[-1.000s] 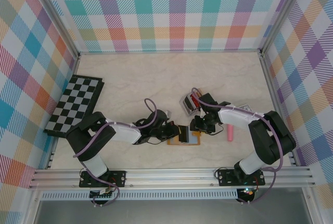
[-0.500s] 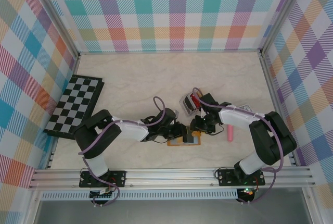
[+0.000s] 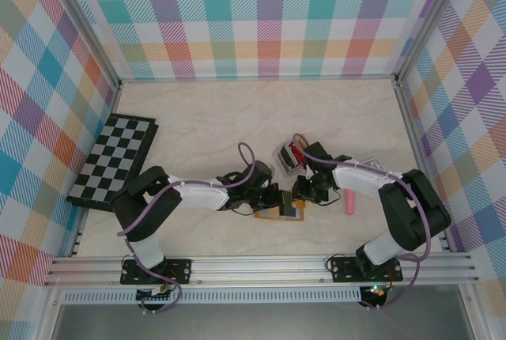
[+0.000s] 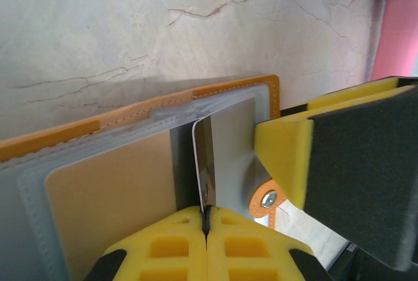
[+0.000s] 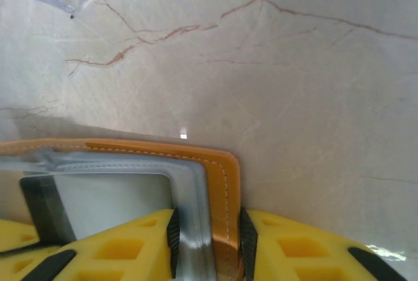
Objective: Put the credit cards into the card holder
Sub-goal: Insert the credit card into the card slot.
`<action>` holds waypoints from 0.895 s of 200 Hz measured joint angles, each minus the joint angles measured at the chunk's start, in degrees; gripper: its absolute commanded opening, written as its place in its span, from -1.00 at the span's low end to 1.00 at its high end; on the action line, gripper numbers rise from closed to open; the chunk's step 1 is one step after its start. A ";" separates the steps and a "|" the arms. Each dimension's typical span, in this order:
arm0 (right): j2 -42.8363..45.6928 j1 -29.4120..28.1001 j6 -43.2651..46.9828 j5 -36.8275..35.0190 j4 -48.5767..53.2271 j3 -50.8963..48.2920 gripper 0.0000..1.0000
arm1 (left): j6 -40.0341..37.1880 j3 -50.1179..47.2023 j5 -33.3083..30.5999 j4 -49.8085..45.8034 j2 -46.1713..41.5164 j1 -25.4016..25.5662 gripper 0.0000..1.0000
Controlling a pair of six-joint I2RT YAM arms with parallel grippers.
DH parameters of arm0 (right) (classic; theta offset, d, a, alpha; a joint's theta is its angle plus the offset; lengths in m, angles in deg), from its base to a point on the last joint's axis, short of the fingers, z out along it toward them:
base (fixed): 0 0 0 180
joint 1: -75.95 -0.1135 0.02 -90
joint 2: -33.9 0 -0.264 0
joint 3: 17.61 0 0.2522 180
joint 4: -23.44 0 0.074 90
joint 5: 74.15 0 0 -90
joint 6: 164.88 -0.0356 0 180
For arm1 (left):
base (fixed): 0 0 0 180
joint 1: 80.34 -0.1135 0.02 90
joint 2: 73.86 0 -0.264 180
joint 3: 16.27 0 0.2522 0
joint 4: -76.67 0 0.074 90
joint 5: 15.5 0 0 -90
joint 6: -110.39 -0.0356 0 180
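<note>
The orange-tan card holder (image 3: pixel 278 213) lies open on the table between both arms, showing grey plastic sleeves and a tan inner face (image 4: pixel 117 189). My left gripper (image 4: pixel 206 221) is shut on a thin credit card (image 4: pixel 203 157) held edge-on, its far end reaching into the holder's sleeves. In the top view the left gripper (image 3: pixel 271 199) sits at the holder's left side. My right gripper (image 5: pixel 208 236) is part open around the holder's orange edge and grey sleeve (image 5: pixel 222 183), at the holder's right side (image 3: pixel 299 196). One of its yellow fingers (image 4: pixel 287 153) is in the left wrist view.
A grey slotted rack (image 3: pixel 286 155) with a red-edged card stands just behind the right gripper. A pink cylinder (image 3: pixel 349 202) lies right of the holder. The chessboard (image 3: pixel 111 158) rests at the far left. Aluminium rails bound the table.
My left arm has reached rightward, bringing its gripper and card up against the card holder. The right gripper has stayed at the holder's right edge.
</note>
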 measured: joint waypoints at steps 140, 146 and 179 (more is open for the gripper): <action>-0.39 -0.02 -1.01 -0.87 0.92 0.59 -0.43 | -1.68 2.12 -2.49 -3.93 0.61 1.33 -0.40; -0.48 -0.07 -0.98 -0.94 1.11 0.76 -0.44 | -1.81 1.68 -2.73 -4.07 0.13 1.33 -0.38; -1.18 -0.07 -0.57 -1.07 2.10 1.64 -0.45 | -2.32 0.59 -3.58 -5.60 -1.49 0.87 -0.40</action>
